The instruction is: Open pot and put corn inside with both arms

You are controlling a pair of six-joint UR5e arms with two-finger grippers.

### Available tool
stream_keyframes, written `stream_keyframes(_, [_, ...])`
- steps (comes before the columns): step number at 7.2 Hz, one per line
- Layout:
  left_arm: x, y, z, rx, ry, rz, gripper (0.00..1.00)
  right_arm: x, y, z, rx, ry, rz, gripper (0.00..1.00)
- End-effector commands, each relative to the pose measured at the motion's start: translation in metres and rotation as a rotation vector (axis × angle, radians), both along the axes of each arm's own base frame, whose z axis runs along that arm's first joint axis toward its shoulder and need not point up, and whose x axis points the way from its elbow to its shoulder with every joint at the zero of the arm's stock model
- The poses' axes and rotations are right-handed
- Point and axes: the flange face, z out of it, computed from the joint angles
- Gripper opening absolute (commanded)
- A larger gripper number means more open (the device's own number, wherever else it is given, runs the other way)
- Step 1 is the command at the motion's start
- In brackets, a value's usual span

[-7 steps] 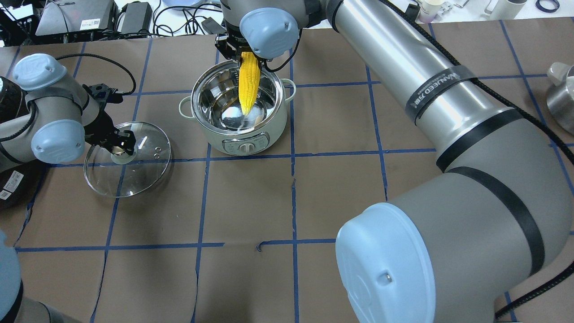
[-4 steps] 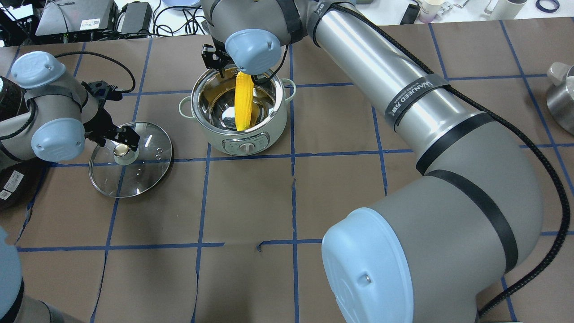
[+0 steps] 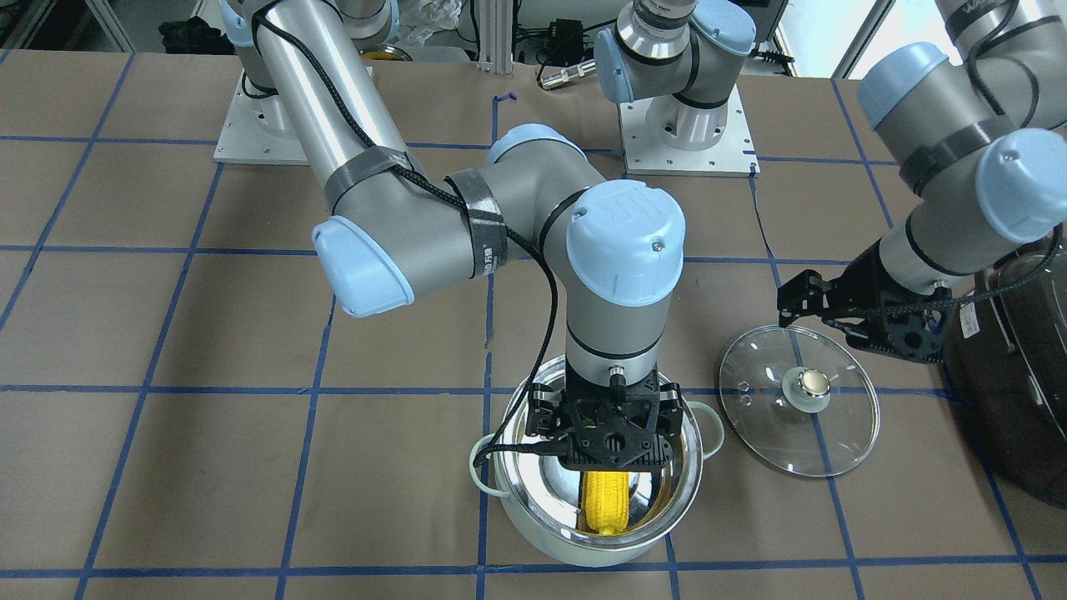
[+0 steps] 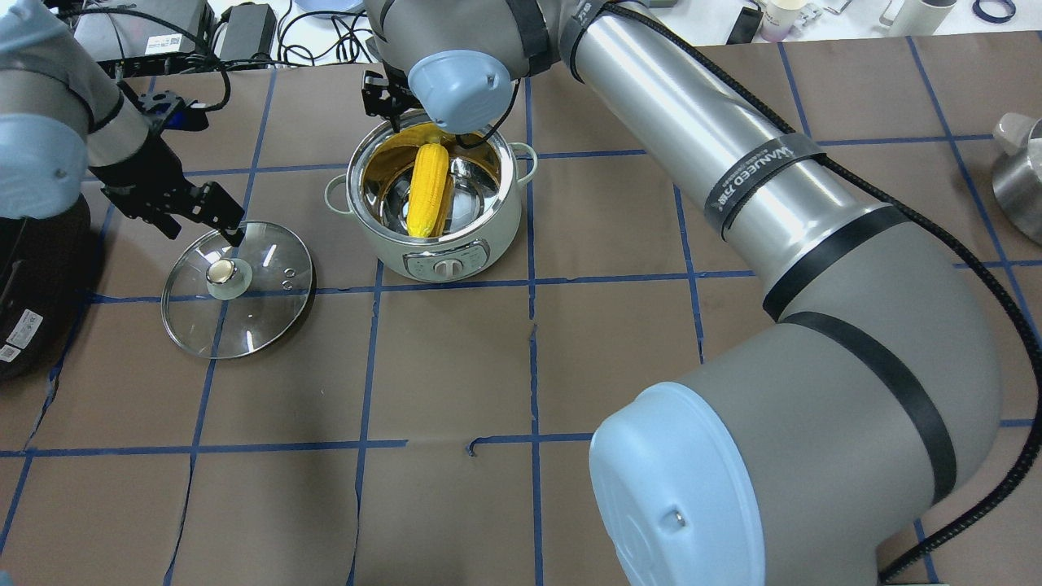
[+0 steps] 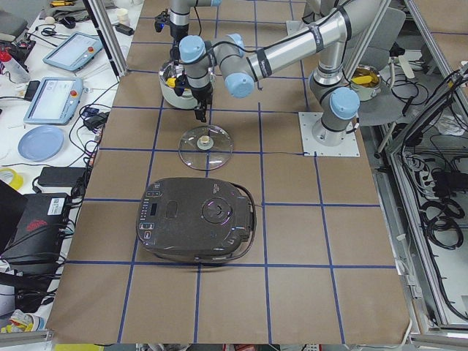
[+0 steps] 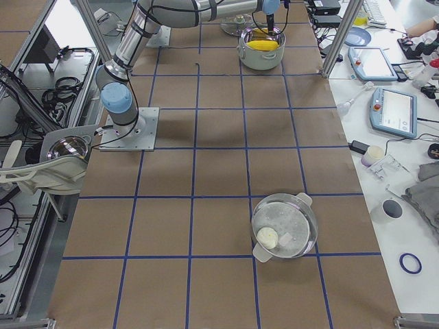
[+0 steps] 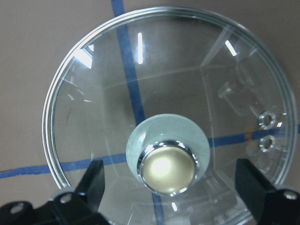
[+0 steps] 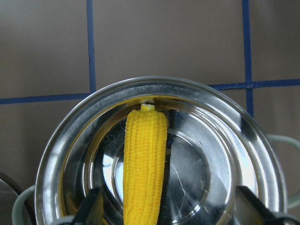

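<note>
Finishing drop-off step, by front-facing view: corn (image 3: pixel 604 500) lies inside pot (image 3: pixel 533 542), right tool (image 3: pixel 613 437) just above it.

Overhead: lid (image 4: pixel 260 313) flat on tabletop (image 4: pixel 651 325) beside pot, left tool (image 4: pixel 203 213) over its edge.

Left wrist: fingers (image 7: pixel 91 180) spread wide either side of knob (image 7: pixel 166 164), touching nothing.

Right wrist: fingers (image 8: pixel 91 206) apart, corn free between them.

Your next move, likely: lift right arm straight up, clear of pot.

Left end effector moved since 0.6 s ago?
Yes. In the overhead view the left end effector has drawn back up-left from the lid knob, which now shows clear of it.
</note>
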Motion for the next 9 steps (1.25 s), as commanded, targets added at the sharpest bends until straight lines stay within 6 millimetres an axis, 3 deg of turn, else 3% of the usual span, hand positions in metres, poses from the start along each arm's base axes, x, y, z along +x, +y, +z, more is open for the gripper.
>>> stream_keyframes(1, [-0.048,0.024,0.09,0.025,-0.004,0.043,1.0,-0.077,0.004,0.057,0.063,0.061,0.066,1.0])
stream_keyframes(2, [-0.058,0.036,0.116,-0.012,-0.023,0.097,1.0,-0.134,0.01,0.077,0.079,0.077,0.095,1.0])
stream_keyframes(3, [-0.068,0.045,0.128,-0.035,-0.031,0.175,1.0,-0.182,0.03,0.09,0.088,0.084,0.107,1.0])
stream_keyframes(4, [-0.106,0.055,0.142,-0.077,-0.038,0.187,1.0,-0.229,0.061,0.105,0.073,0.092,0.126,1.0])
stream_keyframes(5, [-0.151,0.067,0.157,-0.14,-0.044,0.199,1.0,-0.258,0.096,0.115,0.047,0.097,0.13,1.0])
stream_keyframes(6, [-0.182,0.073,0.149,-0.135,-0.053,0.198,1.0,-0.266,0.123,0.118,0.005,0.105,0.157,1.0])
stream_keyframes(7, [-0.204,0.077,0.142,-0.121,-0.051,0.221,1.0,-0.272,0.127,0.116,-0.031,0.116,0.161,1.0])
stream_keyframes(9, [-0.209,0.077,0.146,-0.161,-0.039,0.189,1.0,-0.288,0.127,0.126,-0.069,0.148,0.191,1.0])
